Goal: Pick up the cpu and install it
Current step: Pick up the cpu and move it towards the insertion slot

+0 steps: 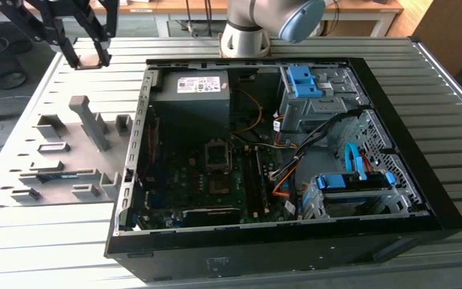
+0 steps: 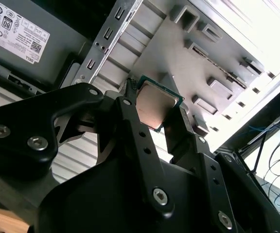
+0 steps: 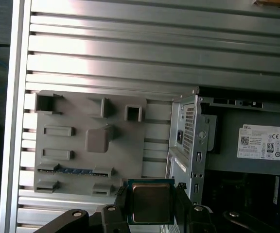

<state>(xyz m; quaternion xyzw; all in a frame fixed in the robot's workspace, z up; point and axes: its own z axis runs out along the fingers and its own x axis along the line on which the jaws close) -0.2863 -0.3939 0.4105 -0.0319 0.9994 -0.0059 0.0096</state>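
The exterior view looks down over the case [image 1: 255, 253] — both wrist views, behind the pincer [image 3: 150, 201] [image 2: 154, 102], share the grey fixture [image 3: 77, 116] [image 2: 174, 53].

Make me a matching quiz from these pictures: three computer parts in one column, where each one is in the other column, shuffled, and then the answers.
Things:
1. cpu
2. memory stick
3. power supply

Places:
A. in a slot of the grey tray on the table
B. inside the computer case, in a corner
C. clamped in the pincer, off the table

Pairs: 1-C, 2-A, 3-B.
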